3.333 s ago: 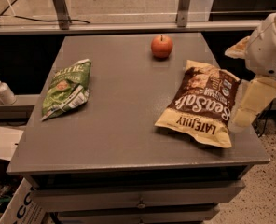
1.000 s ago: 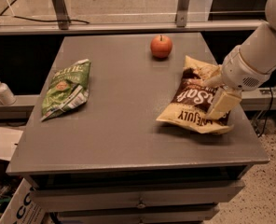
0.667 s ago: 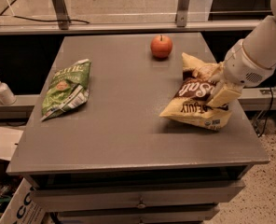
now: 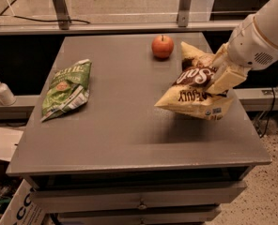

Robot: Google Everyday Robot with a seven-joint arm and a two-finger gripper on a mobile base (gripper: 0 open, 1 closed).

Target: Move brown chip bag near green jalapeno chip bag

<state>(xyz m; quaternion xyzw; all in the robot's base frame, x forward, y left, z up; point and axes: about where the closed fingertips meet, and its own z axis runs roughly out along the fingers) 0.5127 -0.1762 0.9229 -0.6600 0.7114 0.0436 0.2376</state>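
Fingers: we see one pale finger (image 4: 227,78) on the right side of the brown bag (image 4: 193,100); the fingers are clamped on it.
Gripper: the gripper (image 4: 221,74) is over the right part of the table (image 4: 129,139), at the end of the white arm (image 4: 261,36).
Brown bag: crumpled and tilted, held just above the table top, with its shadow under it.
Apple: the apple (image 4: 162,46) stands near the bag's upper end, behind the line between the two bags.
Green bag: the green bag (image 4: 66,89) lies flat on the left side, well apart from the brown bag.
Around: a soap bottle (image 4: 2,90) stands on the ledge left of the table.
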